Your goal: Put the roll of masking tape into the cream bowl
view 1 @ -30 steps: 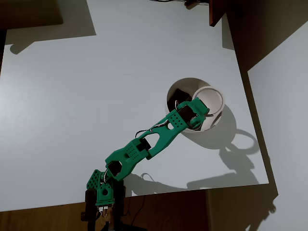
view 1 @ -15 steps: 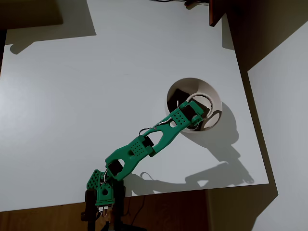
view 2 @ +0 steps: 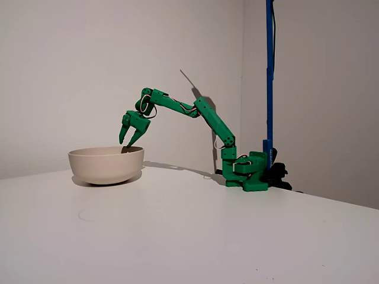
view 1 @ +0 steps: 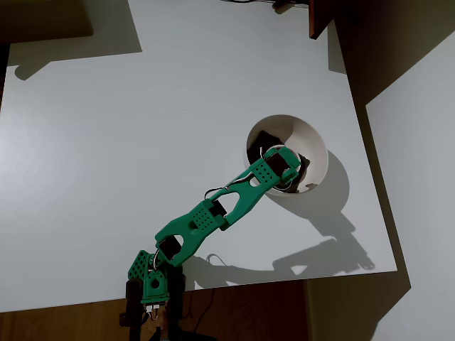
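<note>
The green two-finger gripper (view 2: pixel 128 141) hung with jaws apart and empty above the large smooth cream bowl's (view 1: pixel 313 142) middle overhead, the masking tape roll presumably dropped inside, hidden beneath it.

Table (view 1: pixel 128 142): 1 flat white top, matte, brown edge along the near side in the overhead view. Resting directly on it: 1 cream bowl (view 2: pixel 106 164), toward the right edge in the overhead view; 1 green arm base (view 2: pixel 246 173).
</note>
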